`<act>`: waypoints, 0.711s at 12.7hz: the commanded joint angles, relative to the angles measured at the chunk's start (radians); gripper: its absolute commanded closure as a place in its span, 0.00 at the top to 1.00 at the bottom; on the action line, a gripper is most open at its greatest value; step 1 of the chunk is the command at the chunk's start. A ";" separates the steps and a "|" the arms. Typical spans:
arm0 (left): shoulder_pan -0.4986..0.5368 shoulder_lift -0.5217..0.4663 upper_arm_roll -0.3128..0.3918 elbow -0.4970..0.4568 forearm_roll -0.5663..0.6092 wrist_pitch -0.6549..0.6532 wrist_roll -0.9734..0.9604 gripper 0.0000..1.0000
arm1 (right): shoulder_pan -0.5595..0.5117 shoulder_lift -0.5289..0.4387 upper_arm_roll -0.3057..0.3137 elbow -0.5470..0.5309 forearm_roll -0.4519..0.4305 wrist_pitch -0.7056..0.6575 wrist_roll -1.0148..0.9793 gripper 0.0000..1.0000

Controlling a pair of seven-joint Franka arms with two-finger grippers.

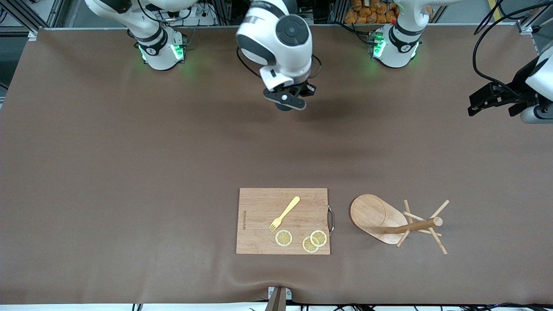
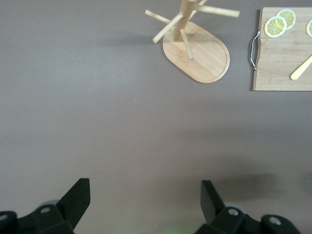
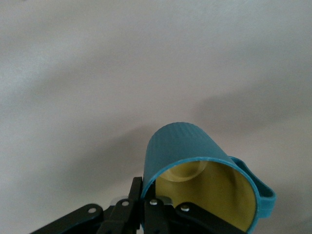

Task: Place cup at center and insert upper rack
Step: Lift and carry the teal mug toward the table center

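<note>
Upper rack (image 1: 391, 222) upright beside cutting board (image 1: 283, 221); right pincer (image 1: 286, 101) aloft, apparently gripping dark object

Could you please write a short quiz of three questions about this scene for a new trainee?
1. True or false: the right gripper is shut on the cup.
2. What lies on the cutting board? A) a spoon and a lime; B) a yellow fork and three lemon slices; C) nothing.
3. Fill in: the upper rack stands beside the board, toward the ____ arm's end of the table.

Key: 1 true. 2 B. 3 left; there the left gripper hangs open over bare table.
</note>
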 commanded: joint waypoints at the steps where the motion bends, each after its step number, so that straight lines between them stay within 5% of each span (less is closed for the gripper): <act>1: 0.004 0.022 -0.002 0.008 -0.012 0.026 0.015 1.00 | 0.142 0.048 -0.133 0.041 -0.019 0.062 0.054 0.00; 3: 0.004 0.023 -0.002 0.004 -0.012 0.027 0.015 1.00 | 0.213 0.089 -0.201 0.077 -0.018 0.066 0.055 0.00; 9: -0.009 0.033 -0.009 0.017 -0.012 0.030 0.013 1.00 | 0.288 0.160 -0.274 0.087 -0.021 0.153 0.079 0.00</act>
